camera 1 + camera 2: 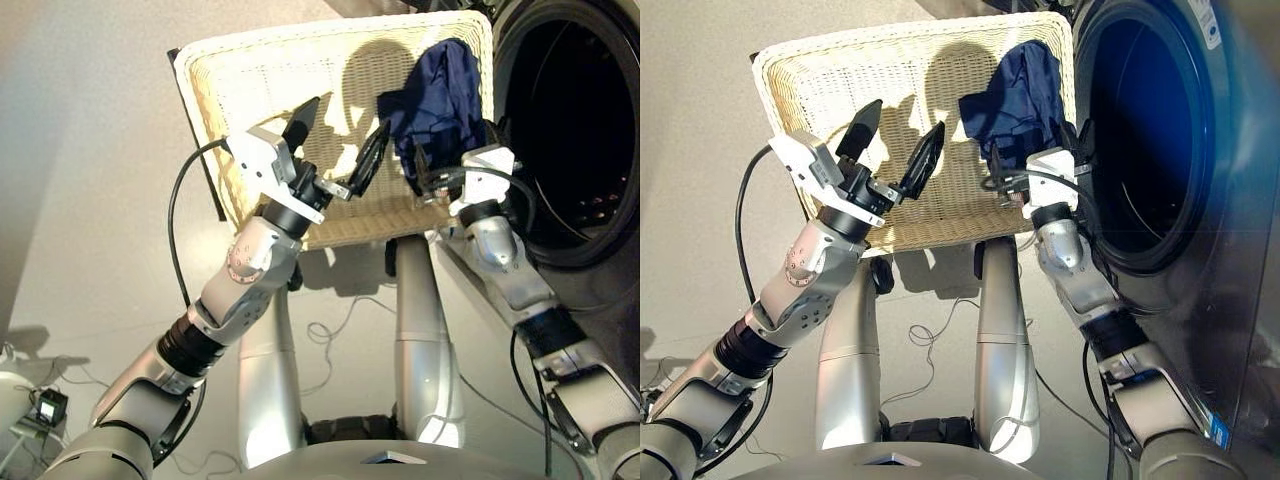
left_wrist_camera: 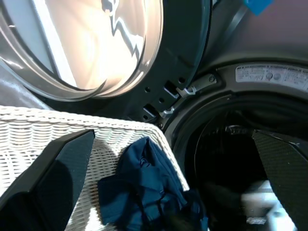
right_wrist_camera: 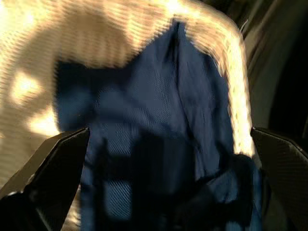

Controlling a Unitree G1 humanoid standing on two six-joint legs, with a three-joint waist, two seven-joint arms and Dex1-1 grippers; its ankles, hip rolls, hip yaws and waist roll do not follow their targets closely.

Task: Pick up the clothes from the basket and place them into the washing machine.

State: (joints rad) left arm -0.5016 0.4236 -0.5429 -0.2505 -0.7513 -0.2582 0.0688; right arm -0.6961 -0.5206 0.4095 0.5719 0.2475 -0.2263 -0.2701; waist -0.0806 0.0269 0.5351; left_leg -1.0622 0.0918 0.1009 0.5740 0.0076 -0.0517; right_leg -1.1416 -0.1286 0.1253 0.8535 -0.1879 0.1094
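Navy garment (image 1: 1015, 95) lies bunched at the basket's (image 1: 830, 70) three o'clock side beside the washer (image 1: 1140, 150); spread right pincer (image 1: 1035, 150) should sink deep into its folds, left pincer (image 1: 895, 140) spread, idle.

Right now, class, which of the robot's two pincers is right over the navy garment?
The right pincer, open over the navy garment near the washing machine; the left pincer hovers over bare wicker.

A navy blue garment (image 2: 147, 190) is seen crumpled against the inner wall of the cream wicker basket (image 2: 53, 130), at the corner nearest the washing machine (image 2: 231, 96). The machine's dark porthole is set just beside that corner, and its glass door (image 2: 82, 43) is swung open behind the basket. The left gripper (image 2: 175, 183) is spread wide, one black finger (image 2: 53, 178) before the basket wall.
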